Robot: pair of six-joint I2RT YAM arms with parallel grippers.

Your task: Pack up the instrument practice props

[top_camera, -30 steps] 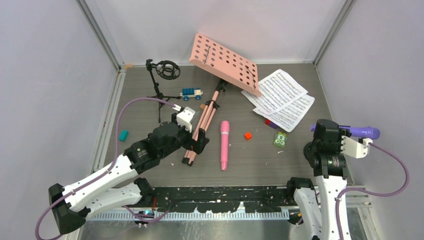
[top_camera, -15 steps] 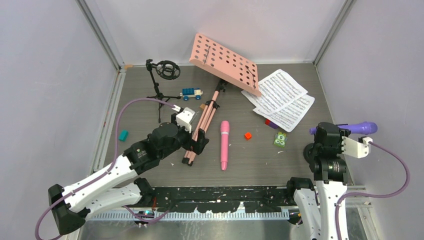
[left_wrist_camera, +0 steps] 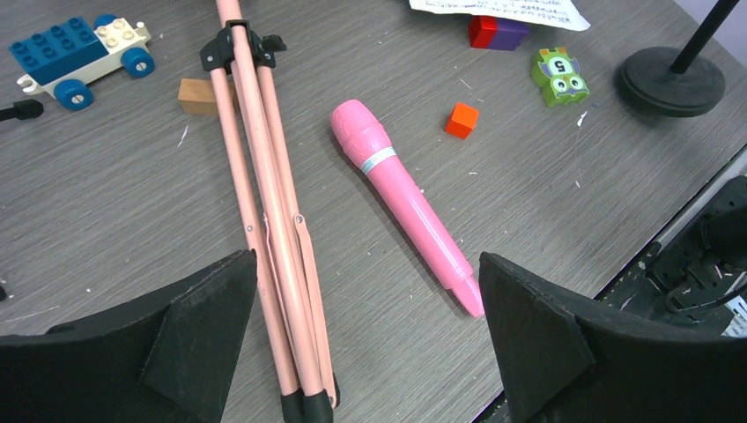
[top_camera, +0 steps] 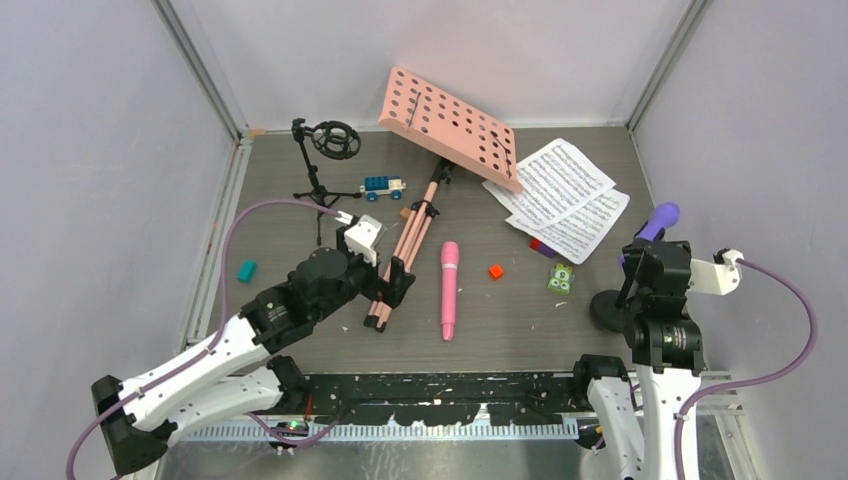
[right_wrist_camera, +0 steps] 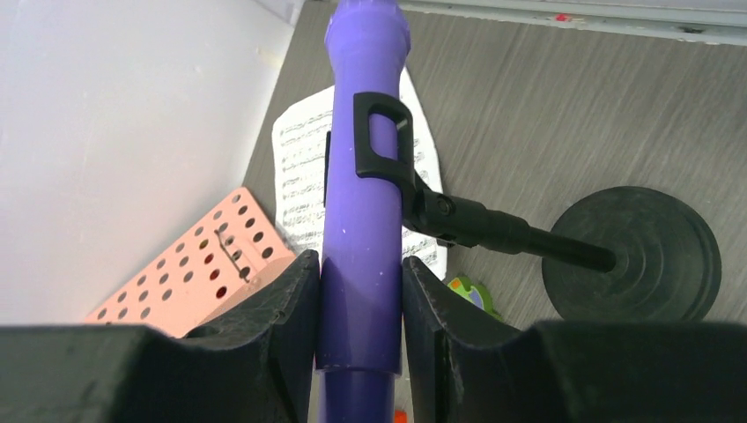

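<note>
My right gripper (top_camera: 652, 258) (right_wrist_camera: 359, 264) is shut on the purple microphone (top_camera: 660, 218) (right_wrist_camera: 366, 176), which sits in the clip of a black mic mount (right_wrist_camera: 476, 220) with a round base (top_camera: 608, 310). My left gripper (top_camera: 385, 285) (left_wrist_camera: 366, 260) hangs open over the table, between the pink rack's folded tripod legs (left_wrist_camera: 269, 220) and the pink microphone (top_camera: 449, 288) (left_wrist_camera: 401, 189), touching neither. The perforated rack (top_camera: 452, 127) tilts at the back. White sheet-music pages (top_camera: 560, 195) lie at the back right. A second black mount (top_camera: 325, 150) stands at the back left.
A blue toy car (top_camera: 384, 186) (left_wrist_camera: 75, 57) sits by the tripod mount. Small blocks lie about: teal (top_camera: 246, 270), orange-red (top_camera: 495, 271), green (top_camera: 559, 279), red-purple (left_wrist_camera: 496, 32), tan (left_wrist_camera: 195, 95). Walls close in left, right and back.
My right gripper has turned the purple microphone from pointing right to pointing toward the back. The mount's round base now shows beside the right arm. The left arm shifted slightly left.
</note>
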